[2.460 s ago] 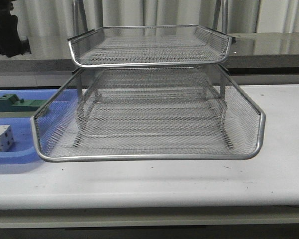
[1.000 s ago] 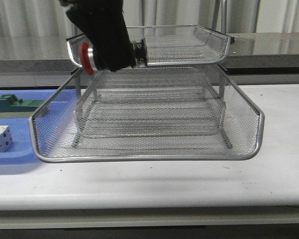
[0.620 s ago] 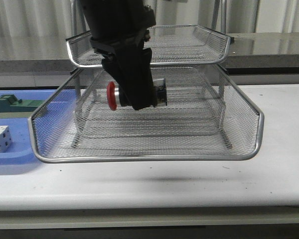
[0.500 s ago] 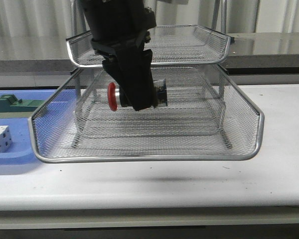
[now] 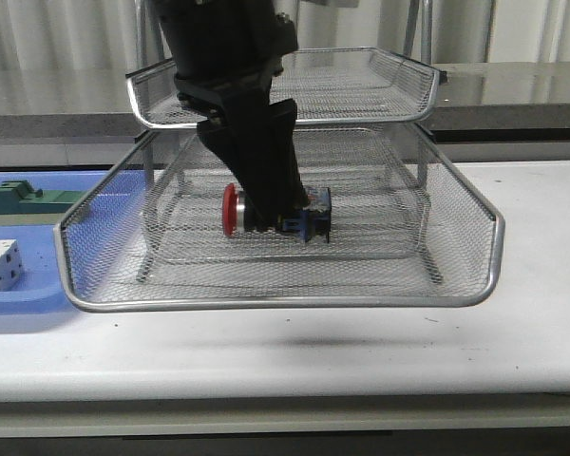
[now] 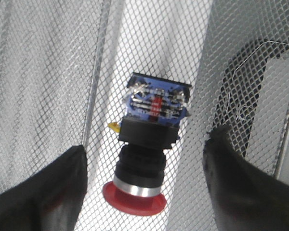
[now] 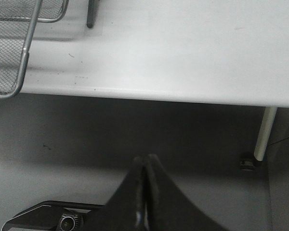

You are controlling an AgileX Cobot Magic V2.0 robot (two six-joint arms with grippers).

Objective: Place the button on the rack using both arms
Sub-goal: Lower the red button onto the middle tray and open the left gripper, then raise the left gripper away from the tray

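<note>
We see a white table point(image 5: 513, 351) bearing the rack point(image 5: 465, 237), with a blue tray point(image 5: 19, 299) at its left edge and curtains behind. The button point(image 5: 275, 214) lies on its side on the lower mesh tier, between the spread-apart fingers of the left gripper point(image 6: 144, 187), which grips nothing. The right gripper point(image 7: 145, 183), fingers pressed together and empty, hangs off the table's front edge over the floor.

White table point(image 5: 513, 351) w/ pale curtains point(image 5: 76, 38) behind; grey floor point(image 7: 62, 139), white table leg point(image 7: 263, 134).
</note>
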